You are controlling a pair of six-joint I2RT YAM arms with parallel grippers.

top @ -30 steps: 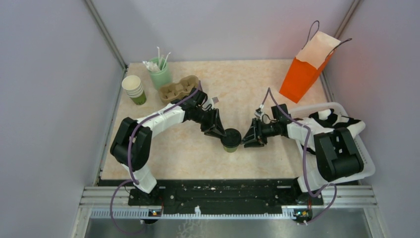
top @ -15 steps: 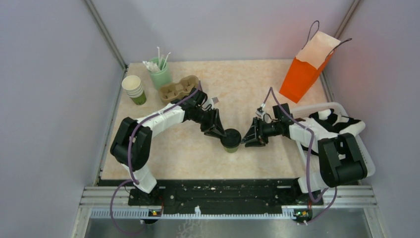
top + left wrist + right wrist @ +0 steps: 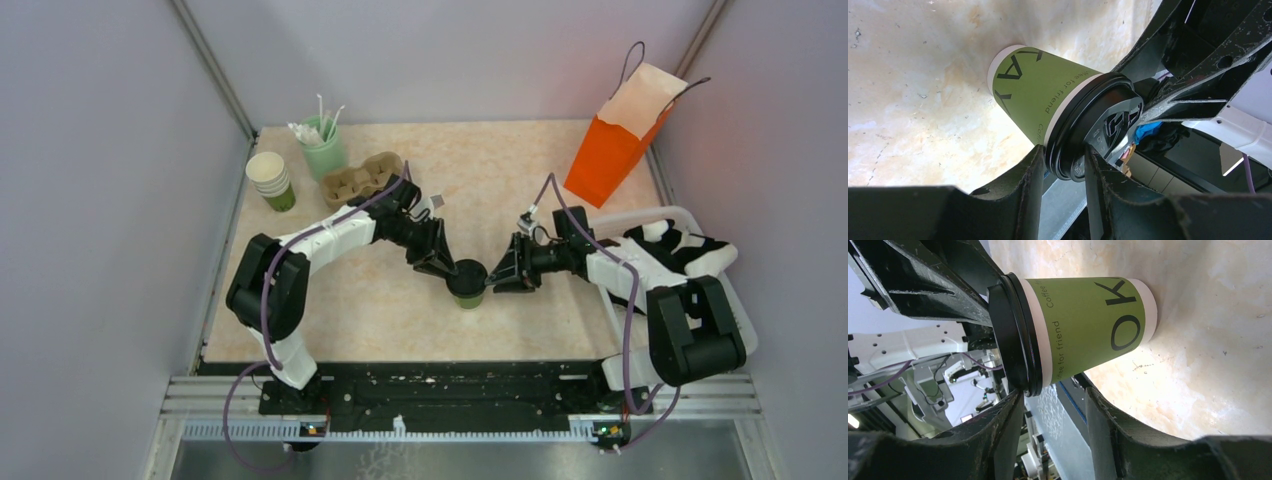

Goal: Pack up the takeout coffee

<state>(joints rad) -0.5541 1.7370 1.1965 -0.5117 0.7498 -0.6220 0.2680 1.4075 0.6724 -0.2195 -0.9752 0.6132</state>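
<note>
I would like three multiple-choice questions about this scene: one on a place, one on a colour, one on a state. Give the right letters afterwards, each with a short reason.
1. Where does the orange bag stand?
A. At the far right of the table
B. At the near left edge
C. In the middle, between the two arms

2. What colour is the lid of the takeout coffee?
A. White
B. Black
C. Orange

3. How is the takeout coffee now?
A. Lying on its side
B. Upright, without a lid
C. Upright, with its lid on

Answers: 1 A, the top view shows it near the far right corner. 2 B, both wrist views show a black lid. 3 C, it stands base down with the lid seated.
</note>
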